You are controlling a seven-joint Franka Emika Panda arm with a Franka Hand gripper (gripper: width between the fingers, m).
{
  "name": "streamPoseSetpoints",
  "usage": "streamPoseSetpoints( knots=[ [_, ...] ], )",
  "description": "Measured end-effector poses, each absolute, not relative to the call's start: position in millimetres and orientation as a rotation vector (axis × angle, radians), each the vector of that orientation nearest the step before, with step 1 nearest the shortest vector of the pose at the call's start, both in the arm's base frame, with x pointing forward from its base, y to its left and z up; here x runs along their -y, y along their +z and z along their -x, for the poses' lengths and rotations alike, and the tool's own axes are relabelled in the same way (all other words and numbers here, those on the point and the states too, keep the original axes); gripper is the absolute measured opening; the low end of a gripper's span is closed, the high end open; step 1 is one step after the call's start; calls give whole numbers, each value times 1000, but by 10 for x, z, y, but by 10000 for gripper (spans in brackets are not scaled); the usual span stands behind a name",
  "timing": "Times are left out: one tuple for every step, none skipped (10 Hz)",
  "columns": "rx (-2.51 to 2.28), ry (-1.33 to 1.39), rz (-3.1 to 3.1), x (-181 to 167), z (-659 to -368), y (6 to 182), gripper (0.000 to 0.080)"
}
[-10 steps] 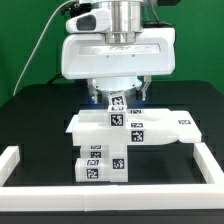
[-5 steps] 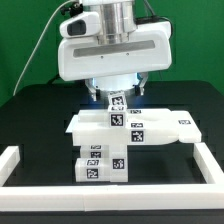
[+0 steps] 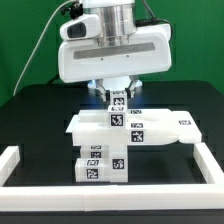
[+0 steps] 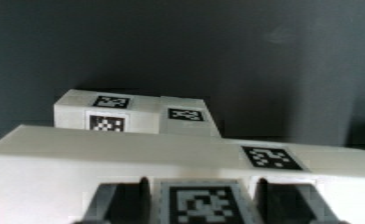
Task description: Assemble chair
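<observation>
While my claw [image 3: 113,90] hangs over the table [image 3: 35,110], its fingertips are closed on the small upright tagged piece; the chair [image 3: 130,126] sits directly beneath me.

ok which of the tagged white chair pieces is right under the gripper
The small upright tagged piece standing behind the wide flat panel, directly below the gripper. The blocky piece sits at the front, nearest the border rail, well away from the gripper.
</observation>
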State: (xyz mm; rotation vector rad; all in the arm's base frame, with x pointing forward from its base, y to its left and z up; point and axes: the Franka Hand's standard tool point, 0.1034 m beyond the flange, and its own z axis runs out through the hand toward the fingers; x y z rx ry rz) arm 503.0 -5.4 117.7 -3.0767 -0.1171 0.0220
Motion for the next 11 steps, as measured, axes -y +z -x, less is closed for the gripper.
streamPoseSetpoints(
  knots=[
    [117, 22, 3077, 54, -5030, 1177, 283],
    [117, 22, 3077, 54, -5030, 1177, 283],
    [117, 22, 3077, 54, -5030, 1177, 283],
    [117, 22, 3077, 54, -5031, 1177, 283],
    [100, 22, 3077, 53, -5031, 1177, 283],
    [60, 22, 3078, 54, -5033, 1178, 284],
    [-8, 16, 3080, 66, -5040, 1179, 284],
    [-143, 14, 3073, 76, -5046, 1182, 284],
    [-365, 8, 3044, 85, -5054, 1182, 284],
    [-533, 6, 3017, 83, -5053, 1174, 284],
    [-746, -14, 2968, 62, -5066, 1172, 284]
  ],
)
